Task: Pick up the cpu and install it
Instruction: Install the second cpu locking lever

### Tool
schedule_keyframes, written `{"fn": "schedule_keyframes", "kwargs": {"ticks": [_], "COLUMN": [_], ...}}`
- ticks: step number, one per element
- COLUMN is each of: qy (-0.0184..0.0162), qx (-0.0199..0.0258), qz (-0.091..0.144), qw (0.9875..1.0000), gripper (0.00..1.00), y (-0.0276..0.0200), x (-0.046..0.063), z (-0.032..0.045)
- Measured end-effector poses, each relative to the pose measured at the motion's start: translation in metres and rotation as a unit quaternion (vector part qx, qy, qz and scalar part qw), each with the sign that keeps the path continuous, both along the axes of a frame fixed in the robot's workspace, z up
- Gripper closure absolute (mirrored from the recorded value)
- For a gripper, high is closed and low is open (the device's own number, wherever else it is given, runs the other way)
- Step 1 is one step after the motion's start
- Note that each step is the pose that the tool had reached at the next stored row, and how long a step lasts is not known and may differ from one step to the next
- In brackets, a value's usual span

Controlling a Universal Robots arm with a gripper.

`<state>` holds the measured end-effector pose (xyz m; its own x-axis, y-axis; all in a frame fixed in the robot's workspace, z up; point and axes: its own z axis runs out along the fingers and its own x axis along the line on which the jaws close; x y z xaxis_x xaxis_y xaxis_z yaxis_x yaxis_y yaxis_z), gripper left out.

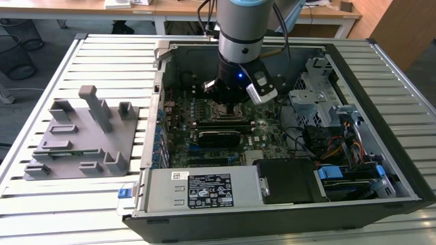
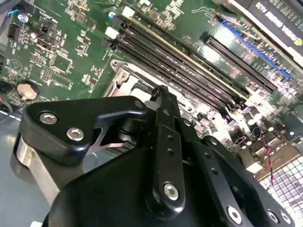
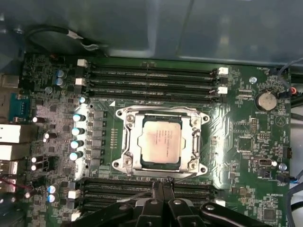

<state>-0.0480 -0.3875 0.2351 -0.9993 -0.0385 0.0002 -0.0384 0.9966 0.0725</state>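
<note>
The exterior view looks down from high over the open computer case [image 1: 286, 127], while both wrist views sit close above its motherboard [image 3: 236, 123].

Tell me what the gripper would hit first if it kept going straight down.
Probably the cpu in its socket; the gripper hangs right above that spot, though depth is hard to judge.

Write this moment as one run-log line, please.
gripper: shut, holds nothing, above motherboard inside open computer case | cpu: seated in socket | fixture plate: on table outside case
</note>
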Motion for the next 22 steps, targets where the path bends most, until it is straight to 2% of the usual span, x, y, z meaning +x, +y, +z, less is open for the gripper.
{"fn": "schedule_keyframes", "kwargs": {"ticks": [8,15,18,22], "qy": [0.0001,0.0017,0.0017,0.0017], "qx": [0.0,0.0009,0.0046,0.0148], "qz": [0.0,0.0,0.0,0.0], "qw": [1.0,1.0,1.0,0.9999], "gripper": [0.89,0.89,0.89,0.89], "y": [-0.0003,-0.0008,-0.0022,-0.0087], "x": [-0.01,-0.012,-0.012,-0.013], "z": [-0.003,-0.0114,-0.0135,-0.0144]}}
